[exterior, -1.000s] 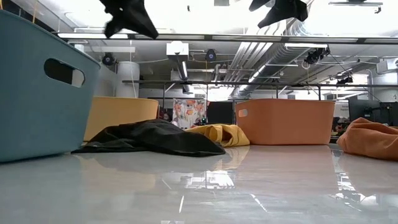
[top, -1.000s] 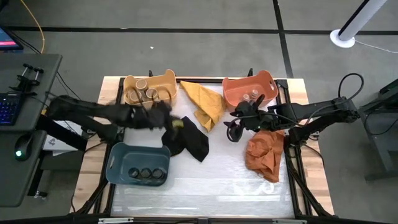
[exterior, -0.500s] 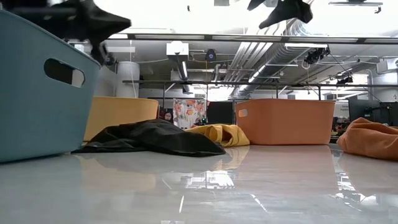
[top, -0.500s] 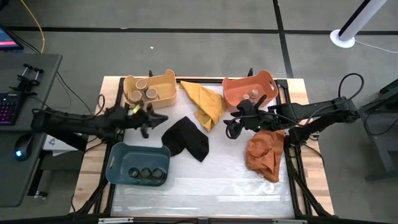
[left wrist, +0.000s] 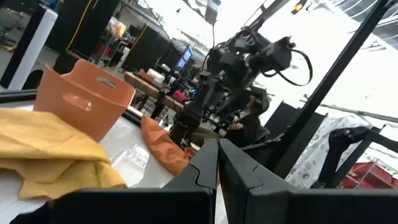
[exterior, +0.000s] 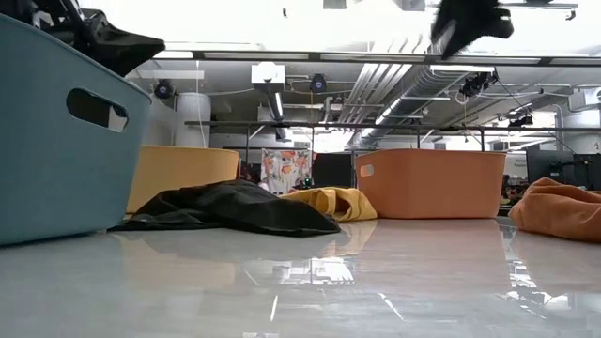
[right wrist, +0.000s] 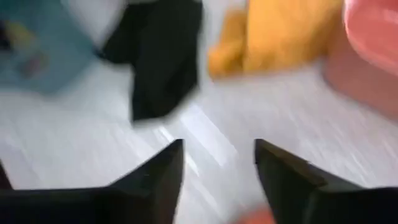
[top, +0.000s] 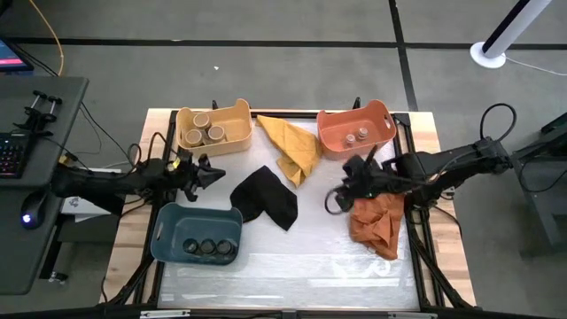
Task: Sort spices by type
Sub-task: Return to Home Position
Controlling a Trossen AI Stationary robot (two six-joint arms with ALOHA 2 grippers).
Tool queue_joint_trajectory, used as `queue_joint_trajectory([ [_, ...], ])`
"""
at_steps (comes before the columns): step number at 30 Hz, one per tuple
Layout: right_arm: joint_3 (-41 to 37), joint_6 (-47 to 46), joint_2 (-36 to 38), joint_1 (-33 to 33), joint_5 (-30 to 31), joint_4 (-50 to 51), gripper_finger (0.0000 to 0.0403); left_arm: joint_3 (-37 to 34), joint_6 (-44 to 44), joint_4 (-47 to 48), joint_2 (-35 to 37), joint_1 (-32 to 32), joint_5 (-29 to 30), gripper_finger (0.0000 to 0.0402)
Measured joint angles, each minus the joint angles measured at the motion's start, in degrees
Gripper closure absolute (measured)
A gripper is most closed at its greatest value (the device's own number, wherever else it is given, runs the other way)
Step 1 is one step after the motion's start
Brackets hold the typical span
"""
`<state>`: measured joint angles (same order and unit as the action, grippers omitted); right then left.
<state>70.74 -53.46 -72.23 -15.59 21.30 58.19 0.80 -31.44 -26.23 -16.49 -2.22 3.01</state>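
**High view:** Three tan-topped jars (top: pixel 215 133) stand in the yellow bin (top: pixel 241 115) at the table's 11 o'clock. Three black-topped jars (top: pixel 207 246) are in the blue bin (top: pixel 164 232) at 7. The brownish-topped jars (top: pixel 362 133) are in the orange bin (top: pixel 383 115) at 1; I count two, though its wall may hide a third. The left gripper (top: pixel 211 174) hangs at 9, between the yellow and blue bins. The right gripper (top: pixel 339 197) is at 3, beside the orange cloth (top: pixel 376 221).

**Low view:** The bin walls hide every jar.

**Left wrist view:** Its fingers (left wrist: pixel 205 171) are pressed together, with nothing between them.

**Right wrist view:** Its fingers (right wrist: pixel 155 180) are spread and empty.

The jars look rigid, light and smooth-sided, so probably slippery. Since they crowd together, I would take one from above, across the cap.
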Motion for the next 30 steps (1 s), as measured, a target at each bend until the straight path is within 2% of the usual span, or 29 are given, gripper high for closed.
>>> queue_joint_trajectory([
  [2, -0.1, -1.7, 0.3, -2.5, -0.4, 4.6, 0.0266, 0.0, 0.0, 1.0, 0.0, 0.0, 0.0, 0.0401],
  [5, -3.4, -4.3, 3.6, -6.4, -0.5, 4.5, 0.0364, 0.0, 0.1, 1.8, -0.1, 0.0, 0.0, 0.0402],
  [7, -8.2, -6.9, 7.8, -8.5, 0.4, 0.9, 0.0389, 0.0, 0.1, 2.3, -0.2, 0.0, 0.0, 0.0402],
  [10, -18.8, -7.2, 15.9, -9.6, 2.4, -11.0, 0.0385, 0.0, 0.1, 2.8, -0.2, 0.0, 0.0, 0.0402],
  [12, -26.3, -2.1, 21.7, -7.1, 2.4, -22.5, 0.0396, 0.0, 0.1, 2.9, -0.2, 0.0, 0.0, 0.0402],
  [14, -33.1, 4.7, 26.8, -2.2, 0.7, -33.3, 0.04, 0.0, 0.1, 2.9, -0.2, 0.0, 0.0, 0.0402],
  [17, -41.5, 14.0, 32.9, 7.3, -6.1, -45.7, 0.04, 0.0, 0.1, 2.9, -0.2, 0.0, 0.0, 0.0402],
  [20, -47.5, 19.7, 37.3, 15.0, -13.4, -54.0, 0.04, 0.0, 0.2, 2.9, -0.2, 0.0, 0.0, 0.0402],
  [22, -50.6, 21.9, 39.8, 17.9, -17.1, -57.8, 0.0401, 0.0, 0.1, 2.9, -0.2, 0.0, 0.0, 0.0401],
  [30, -61.2, 26.9, 47.7, 18.8, -19.9, -68.4, 0.0402, 0.0, 0.1, 2.9, -0.2, 0.0, 0.1, 0.0401],
])
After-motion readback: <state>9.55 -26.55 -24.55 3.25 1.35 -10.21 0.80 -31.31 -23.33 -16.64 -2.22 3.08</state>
